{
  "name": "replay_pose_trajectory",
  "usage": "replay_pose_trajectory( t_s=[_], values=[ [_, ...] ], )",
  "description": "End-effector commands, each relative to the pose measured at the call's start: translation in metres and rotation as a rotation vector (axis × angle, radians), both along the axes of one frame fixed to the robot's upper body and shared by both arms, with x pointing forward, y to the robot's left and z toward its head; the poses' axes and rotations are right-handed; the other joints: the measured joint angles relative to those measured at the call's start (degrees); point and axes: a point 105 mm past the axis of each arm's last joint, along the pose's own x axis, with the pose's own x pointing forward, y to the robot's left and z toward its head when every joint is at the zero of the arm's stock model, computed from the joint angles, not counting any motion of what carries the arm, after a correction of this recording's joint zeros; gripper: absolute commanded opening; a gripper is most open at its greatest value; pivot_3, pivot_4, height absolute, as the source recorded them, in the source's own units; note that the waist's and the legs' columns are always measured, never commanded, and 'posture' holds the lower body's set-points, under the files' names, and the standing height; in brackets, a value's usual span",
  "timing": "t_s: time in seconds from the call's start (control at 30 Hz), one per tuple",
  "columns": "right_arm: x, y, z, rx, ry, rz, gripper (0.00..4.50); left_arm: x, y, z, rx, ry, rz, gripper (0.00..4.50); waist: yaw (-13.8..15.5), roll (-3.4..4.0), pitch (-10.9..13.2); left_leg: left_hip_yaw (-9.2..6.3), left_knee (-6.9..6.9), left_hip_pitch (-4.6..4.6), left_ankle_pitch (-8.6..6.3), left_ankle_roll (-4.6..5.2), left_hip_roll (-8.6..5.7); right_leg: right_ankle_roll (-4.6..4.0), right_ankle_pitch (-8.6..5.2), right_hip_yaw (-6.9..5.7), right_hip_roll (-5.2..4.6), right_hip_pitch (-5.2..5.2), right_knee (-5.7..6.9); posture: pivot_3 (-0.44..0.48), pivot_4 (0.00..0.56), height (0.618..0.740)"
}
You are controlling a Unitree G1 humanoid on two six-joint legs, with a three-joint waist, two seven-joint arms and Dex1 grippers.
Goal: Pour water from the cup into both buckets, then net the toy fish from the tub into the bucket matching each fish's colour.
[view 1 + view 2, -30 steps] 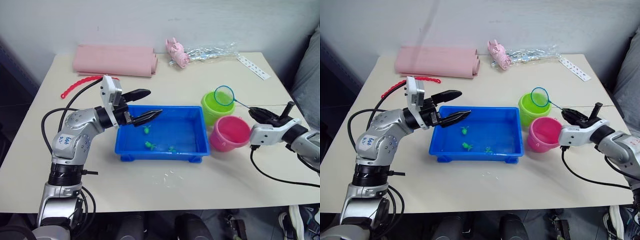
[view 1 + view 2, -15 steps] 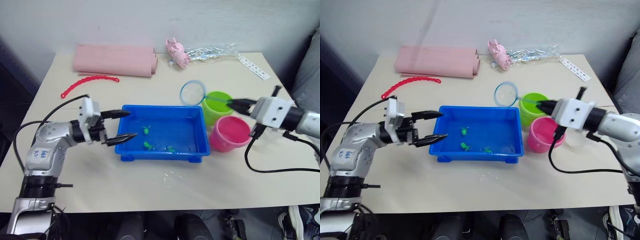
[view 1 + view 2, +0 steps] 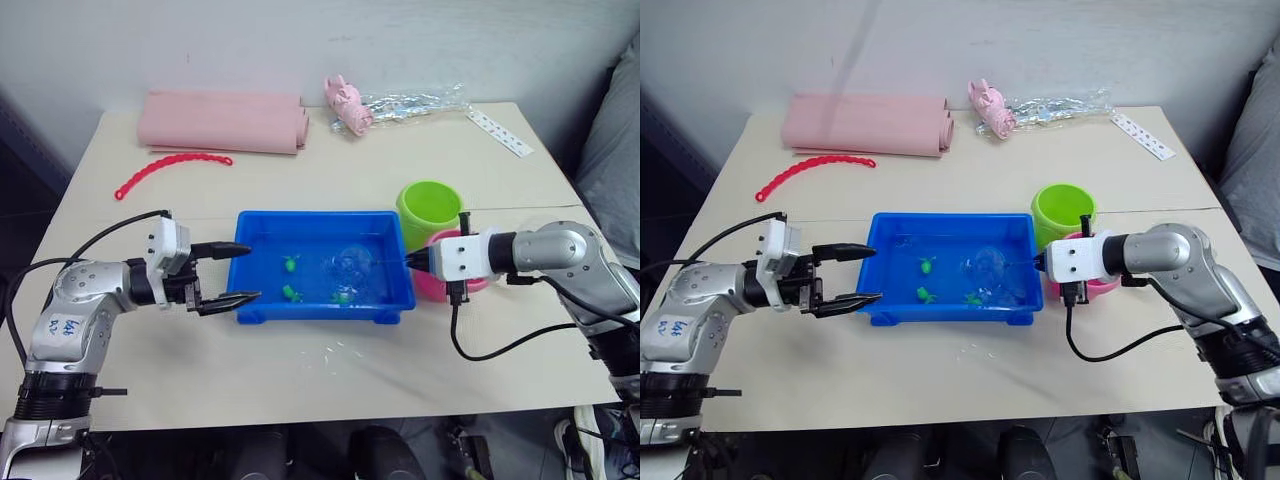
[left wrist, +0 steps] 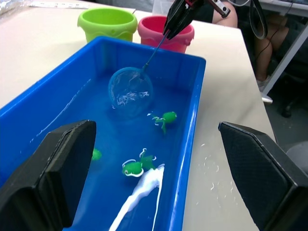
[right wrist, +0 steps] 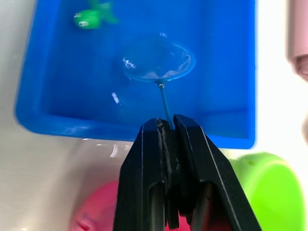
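Note:
The blue tub (image 3: 310, 216) holds water and three green toy fish (image 3: 291, 265), (image 3: 291, 293), (image 3: 342, 296). My right gripper (image 3: 412, 262) is shut on the net's thin handle at the tub's right end. The net's hoop (image 3: 348, 266) lies dipped in the water, close to one green fish (image 4: 166, 117) with nothing in it. At the tub's left end my left gripper (image 3: 252, 271) is open and holds nothing. The green bucket (image 3: 430, 210) stands right of the tub. The pink bucket (image 3: 470, 285) sits in front of it, mostly behind my right gripper. The cup is hidden or out of view.
A rolled pink cloth (image 3: 220, 120), a red beaded strip (image 3: 170, 168), a pink toy beside a clear plastic bag (image 3: 350, 103) and a white strip (image 3: 500, 132) lie along the far side. Water drops (image 3: 340, 350) wet the table in front of the tub.
My right gripper brought the net from above the green bucket down into the tub's water. My left gripper drew back from over the tub to its left end.

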Motion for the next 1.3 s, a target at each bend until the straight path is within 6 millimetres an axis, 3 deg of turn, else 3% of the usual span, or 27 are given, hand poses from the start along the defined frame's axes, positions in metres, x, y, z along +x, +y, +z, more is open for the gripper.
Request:
replay_pose_trajectory(
  t_s=[0.03, 0.33, 0.57, 0.7, 1.0, 1.3],
  values=[
    [-0.006, 0.004, -0.002, -0.009, 0.051, 0.058, 0.00, -0.003, -0.002, 0.010, 0.014, -0.055, -0.007, 4.46, 0.08, 0.00, 0.00, 0.00, 0.00, -0.01, 0.00, 0.00, 0.00, 0.00, 0.00, 0.00, 0.00, 0.00, -0.01, 0.000, 0.150, 0.740],
    [-0.010, 0.013, 0.002, 0.201, 0.234, 0.008, 0.00, -0.004, -0.002, 0.011, 0.010, -0.062, 0.003, 4.46, 0.44, 0.00, 0.00, -0.01, 0.08, 0.00, 0.00, 0.00, 0.00, 0.00, 0.00, 0.00, -0.01, 0.02, 0.01, 0.000, 0.150, 0.740],
    [-0.003, 0.007, 0.003, 0.391, 0.393, -0.131, 0.00, -0.003, -0.001, 0.015, 0.010, -0.071, 0.010, 4.46, 0.46, 0.00, 0.00, -0.01, 0.06, 0.00, 0.00, 0.00, 0.00, 0.00, 0.00, 0.00, -0.01, 0.02, 0.02, 0.000, 0.150, 0.740],
    [-0.008, 0.001, 0.000, 0.415, 0.462, -0.153, 0.00, -0.003, 0.000, 0.016, 0.011, -0.073, 0.010, 4.46, 0.46, 0.00, 0.00, -0.01, 0.04, 0.00, 0.00, 0.00, 0.00, 0.00, 0.00, 0.00, 0.00, 0.02, 0.01, 0.000, 0.150, 0.740],
    [-0.014, -0.011, 0.017, 0.571, 0.431, -0.199, 0.00, 0.003, -0.003, 0.029, -0.060, -0.088, 0.017, 4.46, 0.53, 0.00, 0.00, -0.01, 0.01, 0.00, 0.00, -0.01, 0.00, 0.00, 0.00, -0.01, 0.00, 0.02, 0.00, 0.000, 0.150, 0.740],
    [-0.045, -0.022, 0.034, 0.737, 0.339, -0.240, 0.00, 0.010, -0.015, 0.050, -0.213, -0.085, 0.028, 4.46, 0.73, 0.00, 0.00, -0.01, 0.01, -0.02, -0.01, 0.00, -0.01, 0.00, 0.00, -0.02, -0.01, 0.04, -0.01, 0.000, 0.150, 0.740]
  ],
)
